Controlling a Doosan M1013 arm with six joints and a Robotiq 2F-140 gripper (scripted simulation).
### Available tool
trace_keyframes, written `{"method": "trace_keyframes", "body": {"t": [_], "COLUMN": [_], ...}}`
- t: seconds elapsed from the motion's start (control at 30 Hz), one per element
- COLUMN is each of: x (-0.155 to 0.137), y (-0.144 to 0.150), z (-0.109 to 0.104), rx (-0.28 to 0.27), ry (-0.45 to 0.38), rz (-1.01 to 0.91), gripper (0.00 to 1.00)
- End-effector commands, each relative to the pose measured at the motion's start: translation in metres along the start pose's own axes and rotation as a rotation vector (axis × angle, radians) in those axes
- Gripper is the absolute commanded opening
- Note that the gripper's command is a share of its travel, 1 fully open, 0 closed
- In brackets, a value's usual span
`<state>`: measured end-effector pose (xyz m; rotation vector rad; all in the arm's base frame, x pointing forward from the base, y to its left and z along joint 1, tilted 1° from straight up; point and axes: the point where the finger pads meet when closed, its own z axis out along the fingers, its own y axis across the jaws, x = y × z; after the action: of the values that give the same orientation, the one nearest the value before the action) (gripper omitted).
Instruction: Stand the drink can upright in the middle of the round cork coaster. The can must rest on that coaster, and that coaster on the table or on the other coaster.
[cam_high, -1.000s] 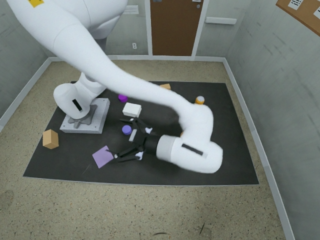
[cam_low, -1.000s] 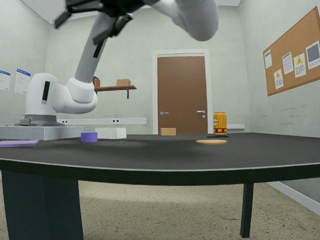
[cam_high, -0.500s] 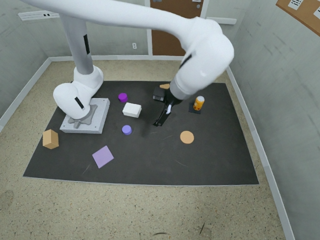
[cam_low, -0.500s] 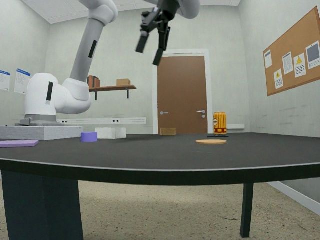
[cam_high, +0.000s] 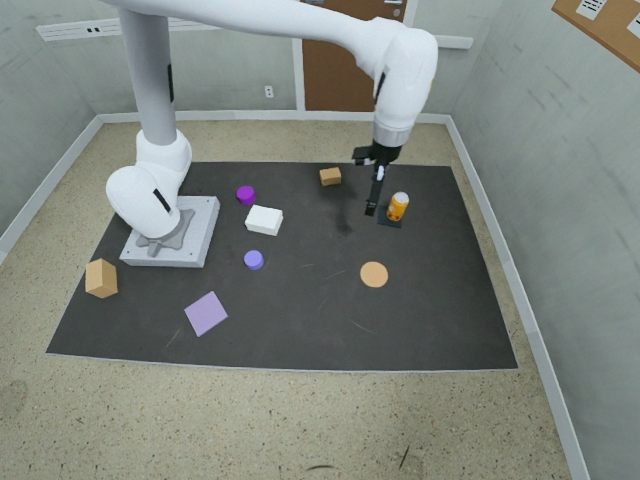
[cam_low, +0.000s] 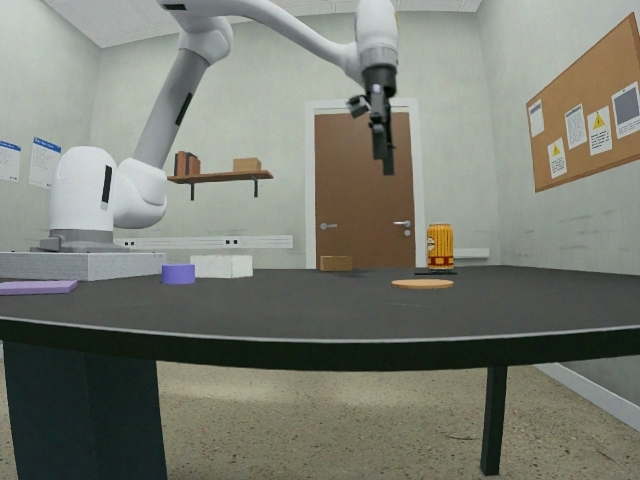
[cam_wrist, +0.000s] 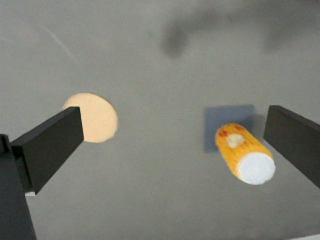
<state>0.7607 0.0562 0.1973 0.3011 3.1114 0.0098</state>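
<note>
On the dark desk (cam_high: 289, 330) we see, from the left, a tan box (cam_high: 100, 277), the arm's grey base plate (cam_high: 204, 242), a lilac square pad (cam_high: 205, 313), a violet puck (cam_high: 253, 259), a magenta puck (cam_high: 245, 194) and a white block (cam_high: 263, 219). Further right lies a small brown block (cam_high: 330, 176), then the round cork coaster (cam_high: 373, 274), and beyond it the drink can (cam_high: 397, 206). The can stands upright on a dark square coaster (cam_high: 386, 221), well apart from the cork one. Nothing lies between the can and the cork coaster.

The side view shows what the overhead view cannot: the pincer (cam_low: 383, 155) hangs high above the desk, well over the can's (cam_low: 439, 246) top. The wrist view looks straight down between the two dark fingers, with the cork coaster (cam_wrist: 92, 117) partly hidden behind the one on its left and the can (cam_wrist: 244, 155) just inside the one on its right.

The arm rises from its base, bends over the desk and points its wrist straight down. The pincer (cam_high: 373, 206) is spread wide and pinches nothing.
</note>
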Motion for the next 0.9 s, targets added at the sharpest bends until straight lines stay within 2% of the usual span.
{"method": "trace_keyframes", "body": {"t": [0.0, 0.23, 0.43, 0.5, 0.6, 0.63, 0.7, 0.87], "x": [-0.044, -0.113, -0.113, -0.113, -0.113, -0.113, -0.113, -0.113], "y": [0.051, 0.13, 0.13, 0.129, 0.127, 0.127, 0.127, 0.127], "z": [0.02, 0.052, 0.053, 0.073, 0.131, 0.145, 0.152, 0.152], "rx": [0.003, 0.003, 0.004, 0.006, 0.009, 0.009, 0.009, 0.009], "ry": [0.001, 0.001, 0.001, 0.001, 0.001, 0.001, 0.001, 0.001], "rz": [0.002, 0.002, 0.002, 0.003, 0.004, 0.004, 0.004, 0.004], "gripper": [1.0, 1.0, 1.0, 1.0, 1.0, 1.0, 1.0, 1.0]}}
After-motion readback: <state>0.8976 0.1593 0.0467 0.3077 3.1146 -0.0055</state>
